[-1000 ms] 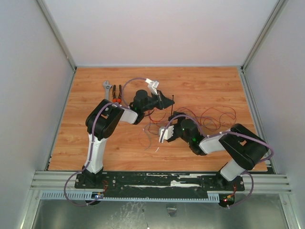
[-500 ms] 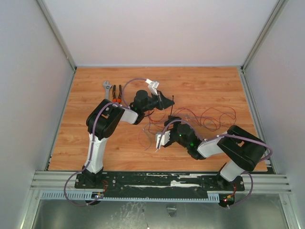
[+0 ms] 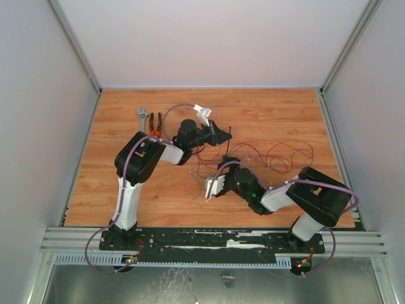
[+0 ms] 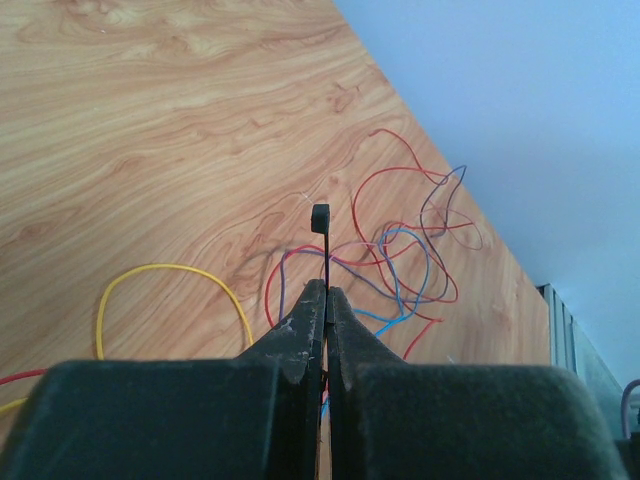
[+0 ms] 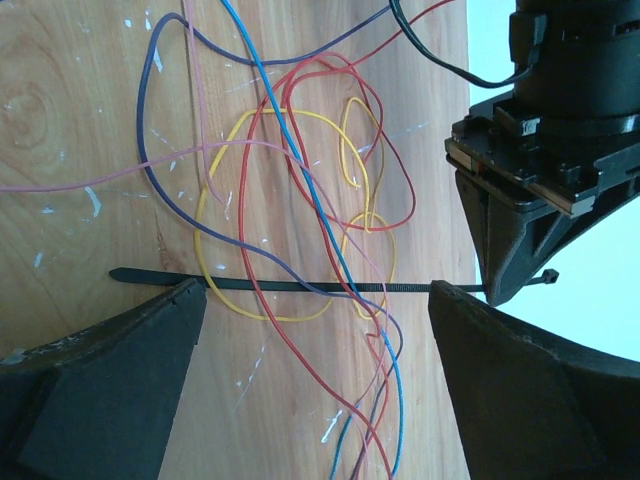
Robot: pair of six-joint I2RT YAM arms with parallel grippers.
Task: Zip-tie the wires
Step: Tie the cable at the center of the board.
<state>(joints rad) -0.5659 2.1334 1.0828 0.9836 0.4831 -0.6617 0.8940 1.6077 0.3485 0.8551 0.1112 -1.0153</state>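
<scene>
The left fingers (image 4: 325, 300) were clenched on the zip tie (image 4: 321, 250). They gripped it close to its head, which stuck out just past the fingertips. Seen from above, the zip tie ran as a thin dark line from the left fingers toward the near side of the desk (image 3: 278, 114), ending at the right fingers (image 5: 315, 292). Those were released and spread wide, holding nothing. In the right wrist view the strip ran crosswise at their tips, spanning the gap between them; whether it touched them could not be told. There the zip tie crossed the wires (image 5: 300, 180), a loose tangle of red, yellow, purple and blue strands lying on the wood. More thin loops spread out behind the right arm. A wrench (image 3: 143, 118) and pliers (image 3: 155, 123) lay side by side at the far left of the desk, well apart from the wires.
</scene>
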